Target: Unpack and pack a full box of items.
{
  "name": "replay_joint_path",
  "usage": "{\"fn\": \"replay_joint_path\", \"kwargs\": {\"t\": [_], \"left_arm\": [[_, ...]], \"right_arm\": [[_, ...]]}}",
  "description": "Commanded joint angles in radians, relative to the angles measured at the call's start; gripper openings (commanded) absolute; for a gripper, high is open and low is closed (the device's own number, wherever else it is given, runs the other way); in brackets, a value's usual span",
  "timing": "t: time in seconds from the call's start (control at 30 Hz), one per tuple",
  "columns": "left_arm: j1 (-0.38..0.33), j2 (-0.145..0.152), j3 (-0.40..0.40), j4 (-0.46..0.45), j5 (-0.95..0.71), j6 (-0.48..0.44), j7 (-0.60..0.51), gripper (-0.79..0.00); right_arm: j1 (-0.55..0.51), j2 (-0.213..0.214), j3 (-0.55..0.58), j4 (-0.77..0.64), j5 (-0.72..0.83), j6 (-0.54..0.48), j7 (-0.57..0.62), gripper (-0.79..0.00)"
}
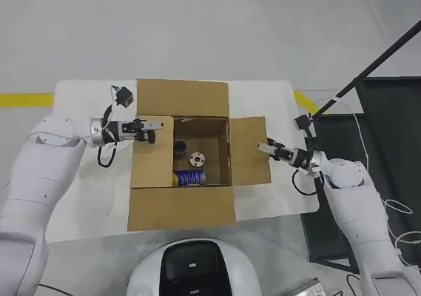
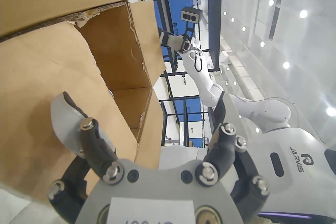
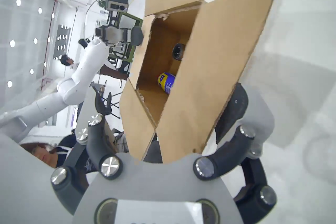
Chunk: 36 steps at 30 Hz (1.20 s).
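Right gripper (image 3: 168,97) is the closest thing in its own wrist cam. The jaws are spread wide and the outer edge of the right flap (image 3: 223,51) runs down between them, almost to the base of the fingers. It doesn't look pinched from what I can see.

On the other side, my left gripper (image 2: 141,101) is spread apart too. It sits over the left flap (image 1: 151,159) with its tips close to the opening. One finger (image 2: 67,114) overlaps the cardboard in the wrist cam, but I honestly can't tell if it's touching.

The box (image 1: 182,209) is plain cardboard with all four flaps opened outward, and it sits in the middle of a white table (image 1: 84,200). Down inside there's a blue can (image 1: 190,177) lying on its side against the near wall. A small round metal piece (image 1: 196,157) is just behind it, and a dark tube (image 1: 180,146) is nearer the left wall.

The floor (image 1: 269,37) around the table is pale grey, with a yellow line (image 1: 7,99) off to the left. A black metal rack (image 1: 395,111) stands by the table's right end.

Both arms come in from the sides with forearms roughly level. Each gripper points inward at the box, with the opening between them.
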<state>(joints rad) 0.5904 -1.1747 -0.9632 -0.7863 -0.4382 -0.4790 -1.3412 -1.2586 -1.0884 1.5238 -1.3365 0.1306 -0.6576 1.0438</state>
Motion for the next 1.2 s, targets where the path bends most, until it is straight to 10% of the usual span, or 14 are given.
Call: {"fn": "replay_joint_path", "kwargs": {"t": [0.0,0.3,0.73,1.17], "left_arm": [[-0.002,0.001,-0.001,0.014,-0.008,-0.005,0.005,0.0],[-0.001,0.011,-0.029,0.029,-0.074,-0.032,0.032,0.0],[0.014,0.095,-0.234,0.022,-0.163,-0.021,0.021,0.0],[0.124,0.171,-0.418,-0.065,-0.194,0.012,-0.011,0.0]], "right_arm": [[-0.023,0.006,0.009,-0.09,-0.001,-0.009,0.019,0.0],[0.046,-0.005,-0.17,-0.261,0.015,0.024,0.073,0.0],[0.305,-0.06,-0.477,-0.065,-0.231,0.118,-0.013,0.0],[0.339,-0.065,-0.522,-0.057,-0.328,0.15,-0.067,0.0]]}}
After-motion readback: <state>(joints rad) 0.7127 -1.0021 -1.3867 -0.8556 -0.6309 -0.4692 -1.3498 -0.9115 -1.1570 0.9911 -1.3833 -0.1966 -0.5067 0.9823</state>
